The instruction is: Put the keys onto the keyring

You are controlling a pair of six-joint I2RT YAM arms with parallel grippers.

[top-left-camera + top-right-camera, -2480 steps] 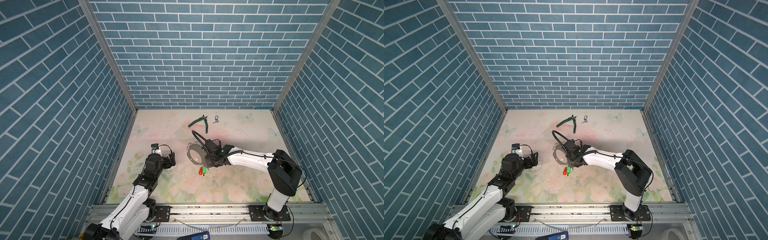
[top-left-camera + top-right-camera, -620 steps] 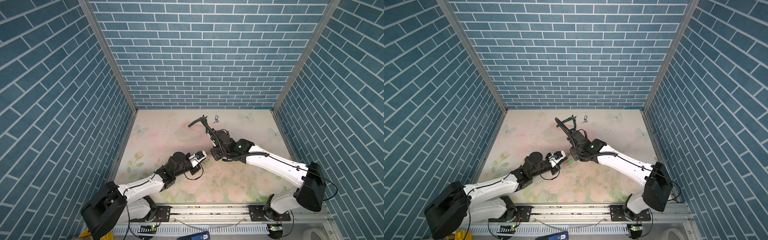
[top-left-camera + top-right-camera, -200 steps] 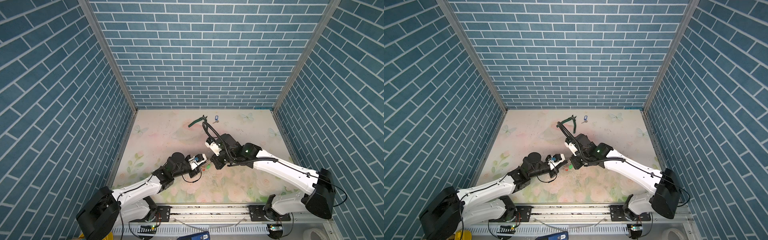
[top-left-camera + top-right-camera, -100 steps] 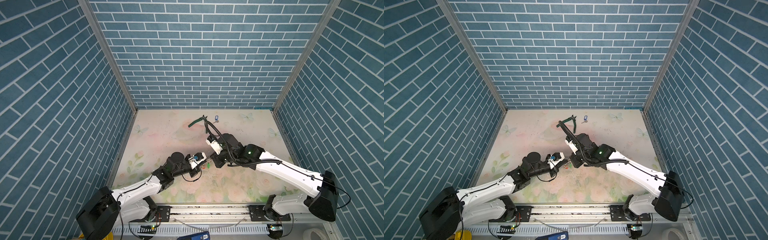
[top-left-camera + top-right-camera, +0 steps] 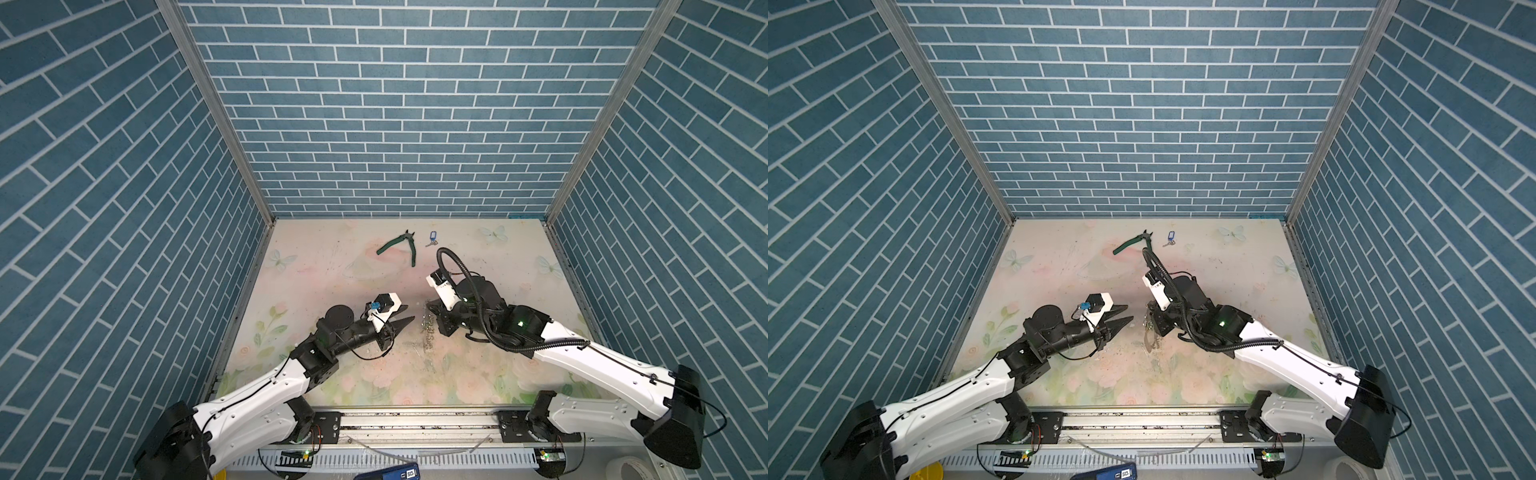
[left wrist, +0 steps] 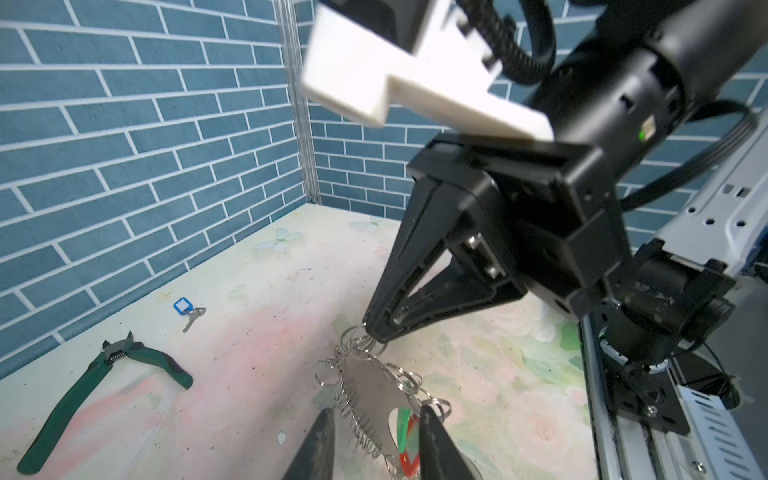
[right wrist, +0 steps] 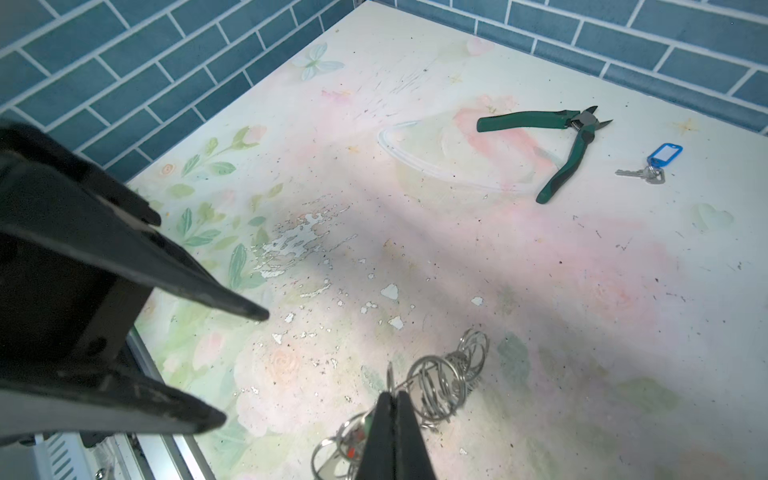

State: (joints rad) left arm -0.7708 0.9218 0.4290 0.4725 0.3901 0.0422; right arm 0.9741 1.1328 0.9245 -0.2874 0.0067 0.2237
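Observation:
The keys (image 5: 432, 237) (image 5: 1170, 238), a silver key on a blue tag (image 7: 665, 154) (image 6: 182, 306), lie flat on the table near the back wall, far from both grippers. The keyring (image 5: 427, 332) (image 5: 1148, 331) (image 6: 370, 388) (image 7: 440, 380) hangs edge-on over the middle of the table. My right gripper (image 5: 431, 316) (image 5: 1152, 318) (image 7: 395, 401) (image 6: 372, 332) is shut on its upper rings. A green tag (image 6: 405, 430) and a red tag (image 6: 409, 461) hang at its lower end. My left gripper (image 5: 409, 313) (image 5: 1130, 313) (image 6: 378, 411) (image 7: 232, 363) is open just left of the keyring, holding nothing.
Green-handled pliers (image 5: 399, 245) (image 5: 1133, 245) (image 6: 104, 390) (image 7: 561, 137) lie open on the floral table (image 5: 332, 270), just left of the keys. Blue brick walls close three sides. The metal base rail (image 5: 415, 415) runs along the front edge.
My left gripper has risen and partly closed beside the keyring. The right gripper has shut on the keyring, now higher up.

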